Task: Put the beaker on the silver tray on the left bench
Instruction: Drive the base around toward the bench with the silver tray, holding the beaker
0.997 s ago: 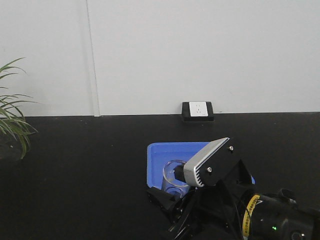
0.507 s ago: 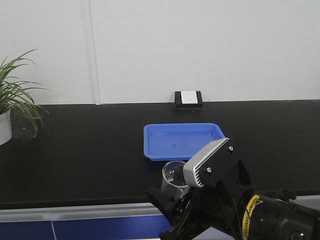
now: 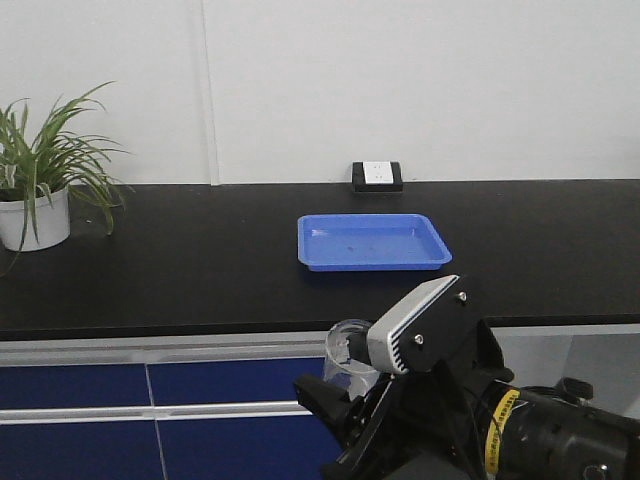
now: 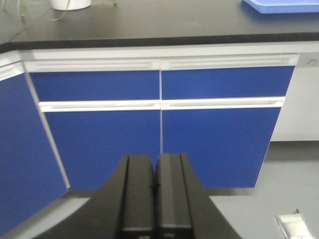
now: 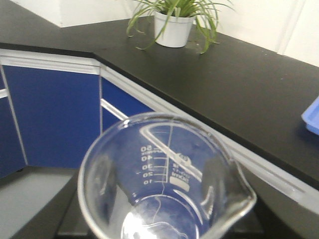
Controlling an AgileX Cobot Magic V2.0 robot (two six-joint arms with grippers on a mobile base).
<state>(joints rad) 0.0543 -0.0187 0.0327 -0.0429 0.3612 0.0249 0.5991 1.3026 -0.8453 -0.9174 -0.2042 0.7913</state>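
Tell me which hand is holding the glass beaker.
The right hand: it grips the clear beaker, while the left hand is shut on nothing.

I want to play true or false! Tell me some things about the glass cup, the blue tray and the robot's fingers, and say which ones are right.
1. The beaker stands inside the blue tray. False: the right gripper holds it up in the air, in front of the blue cupboards.
2. The blue tray lies on the black bench. True.
3. The left gripper has its fingers wide open. False: they are pressed together, with nothing between them.
4. A green plant in a white pot stands on the bench. True.
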